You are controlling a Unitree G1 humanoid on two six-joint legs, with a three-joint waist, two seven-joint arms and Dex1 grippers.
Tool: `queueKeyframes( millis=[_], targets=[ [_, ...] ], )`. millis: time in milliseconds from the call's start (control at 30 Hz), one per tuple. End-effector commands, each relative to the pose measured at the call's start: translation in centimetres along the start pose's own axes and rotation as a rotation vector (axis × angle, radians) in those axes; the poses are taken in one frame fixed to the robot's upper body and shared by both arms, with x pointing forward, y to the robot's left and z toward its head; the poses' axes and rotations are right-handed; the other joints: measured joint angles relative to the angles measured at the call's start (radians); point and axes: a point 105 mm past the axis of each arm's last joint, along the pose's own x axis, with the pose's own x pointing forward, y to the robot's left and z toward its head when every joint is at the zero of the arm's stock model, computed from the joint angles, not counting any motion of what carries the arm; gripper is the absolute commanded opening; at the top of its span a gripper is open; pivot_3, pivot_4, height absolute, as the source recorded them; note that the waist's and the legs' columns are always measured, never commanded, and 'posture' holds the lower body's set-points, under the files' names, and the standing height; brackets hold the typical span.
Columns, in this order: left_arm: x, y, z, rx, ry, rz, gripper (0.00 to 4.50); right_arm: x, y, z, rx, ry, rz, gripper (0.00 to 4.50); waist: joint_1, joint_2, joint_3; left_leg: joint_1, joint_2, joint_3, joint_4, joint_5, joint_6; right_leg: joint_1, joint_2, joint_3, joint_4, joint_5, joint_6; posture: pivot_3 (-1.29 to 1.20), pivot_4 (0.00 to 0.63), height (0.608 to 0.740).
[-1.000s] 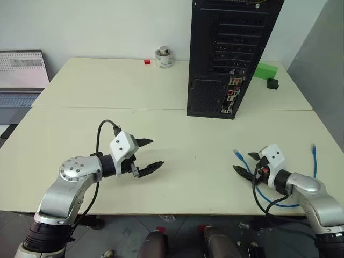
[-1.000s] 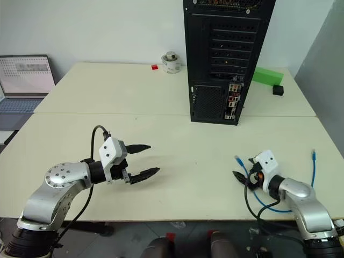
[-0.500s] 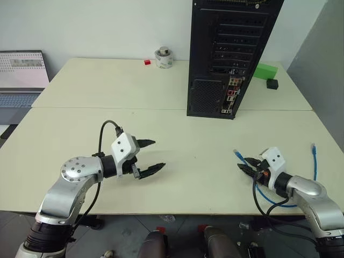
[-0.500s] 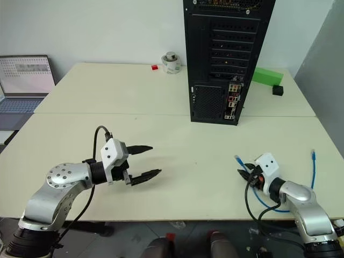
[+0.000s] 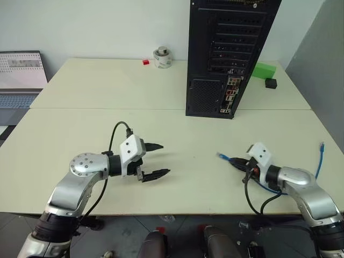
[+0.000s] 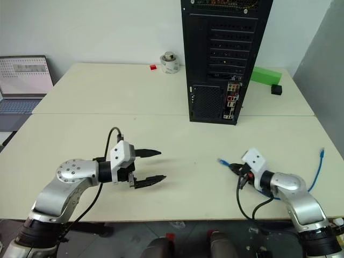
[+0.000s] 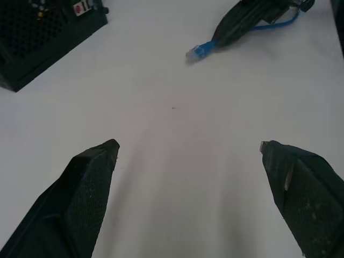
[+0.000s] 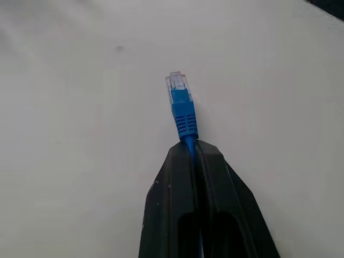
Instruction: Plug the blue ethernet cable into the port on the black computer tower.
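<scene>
Right gripper (image 8: 192, 144) of two black fingers clamped tight on the thin bright-blue ethernet cable (image 8: 185, 122) just behind its ribbed blue boot, with the small clear plastic plug (image 8: 176, 83) sticking out past the fingertips, over the pale cream tabletop (image 5: 177, 126). Seen from the head, held low over the near right part of the table, plug end pointing toward the robot's left. Rest of the cable trailing back past the right arm toward the table's right edge, where its other end (image 5: 321, 145) stands up (partly hidden by the arm, so the run between cannot be followed). Left gripper (image 5: 156, 160) spread wide, holding nothing, hovering over bare table at near left with fingers aimed toward the right gripper. Tall black metal computer tower (image 5: 230, 56) upright at the far middle of the table, rear panel with slotted covers, mesh vent and coloured ports facing the robot, well apart from the plug.
</scene>
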Motion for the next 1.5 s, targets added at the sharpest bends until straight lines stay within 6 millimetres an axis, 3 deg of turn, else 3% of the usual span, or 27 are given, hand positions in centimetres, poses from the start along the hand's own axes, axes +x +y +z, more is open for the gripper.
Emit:
queueKeyframes(
  millis=[33,233,633,767,1300,1500],
  targets=[
    [0.9,-0.1,0.7,0.049,-0.017,-0.059,4.50,0.8,1.9,2.3,-0.092,-0.025,0.146,0.04,0.001,0.000,0.000,0.000,0.000,0.000,0.000,0.000,0.000,0.000,0.000,0.000,0.000,0.000,0.000,0.00,0.150,0.740],
    [2.2,0.0,0.7,0.073,-0.018,-0.107,4.50,2.3,3.1,4.2,-0.147,-0.031,0.287,0.04,0.001,0.000,0.000,-0.001,0.000,-0.001,0.001,0.000,0.000,0.000,0.000,-0.001,0.000,0.000,0.000,0.00,0.150,0.740],
    [4.0,0.3,0.0,0.111,-0.003,-0.120,4.50,5.2,3.9,6.6,-0.174,-0.079,0.338,0.04,0.001,0.000,0.000,-0.002,0.000,-0.003,0.001,0.000,0.000,-0.001,-0.001,-0.002,0.001,0.000,0.000,0.00,0.150,0.740],
    [4.1,0.3,0.1,0.103,-0.015,-0.132,3.89,5.5,4.2,6.8,-0.186,-0.085,0.349,0.00,0.001,0.000,0.000,-0.002,-0.001,-0.003,0.001,0.000,0.000,-0.001,-0.001,-0.002,0.001,0.000,0.000,0.00,0.150,0.740],
    [3.9,0.3,0.0,0.109,-0.007,-0.149,0.31,5.6,4.3,6.9,-0.196,-0.086,0.367,0.00,0.000,0.000,0.000,-0.002,0.000,-0.004,0.001,0.000,0.000,-0.001,-0.001,-0.003,0.001,0.000,-0.001,0.00,0.150,0.740],
    [3.9,0.4,-0.2,0.120,-0.003,-0.142,0.29,5.5,4.7,7.0,-0.195,-0.089,0.394,0.00,0.000,0.000,0.000,-0.002,0.000,-0.004,0.001,0.000,0.000,-0.001,-0.001,-0.003,0.001,0.000,-0.001,0.00,0.150,0.740]
  ],
)
